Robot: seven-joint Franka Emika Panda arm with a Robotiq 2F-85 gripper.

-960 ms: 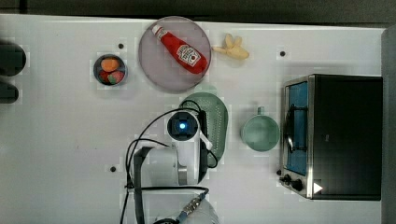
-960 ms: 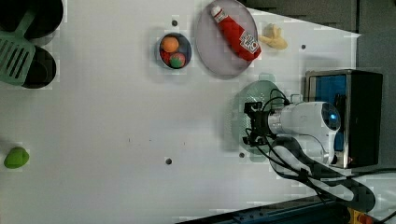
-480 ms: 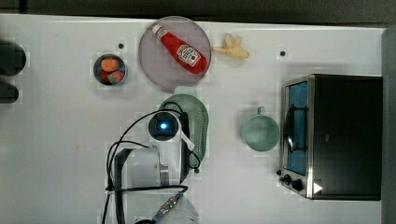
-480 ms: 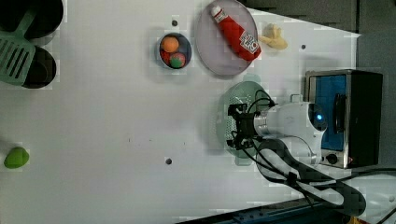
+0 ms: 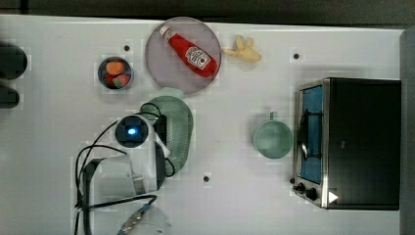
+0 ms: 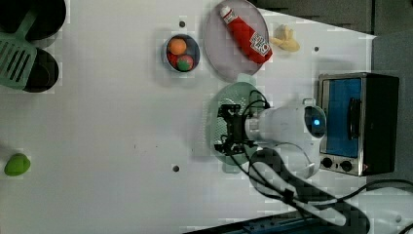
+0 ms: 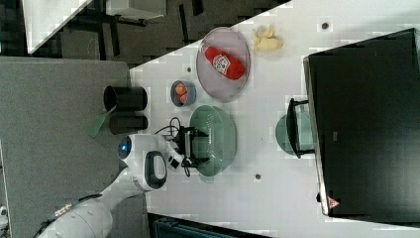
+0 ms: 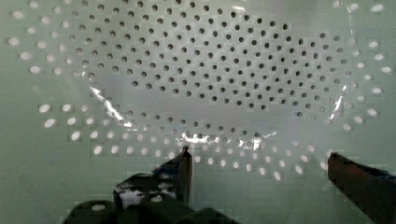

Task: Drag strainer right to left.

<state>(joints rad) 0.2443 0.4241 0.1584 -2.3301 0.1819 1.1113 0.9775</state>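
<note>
The strainer (image 5: 182, 128), a pale mint-green oval colander with a small rim tab, lies on the white table just below the plate in the top view. My gripper (image 6: 225, 129) reaches down into its bowl, open, fingers spread wide apart. In the wrist view the perforated bowl of the strainer (image 8: 210, 70) is close up, with my gripper (image 8: 261, 172) and its two dark fingertips against the inside. The right view shows the gripper (image 7: 198, 146) at the strainer's (image 7: 220, 139) left side. Nothing is clamped between the fingers.
A green mug (image 5: 272, 139) and a toaster oven (image 5: 350, 142) stand at the top view's right. A plate (image 5: 164, 68) with a ketchup bottle (image 5: 191, 51), a fruit bowl (image 5: 115, 73) and a banana (image 5: 242, 49) lie behind. Black cups (image 5: 10, 61) stand far left.
The gripper and the strainer have slid together toward the top view's left, away from the mug and toaster oven. The fingers stayed open throughout.
</note>
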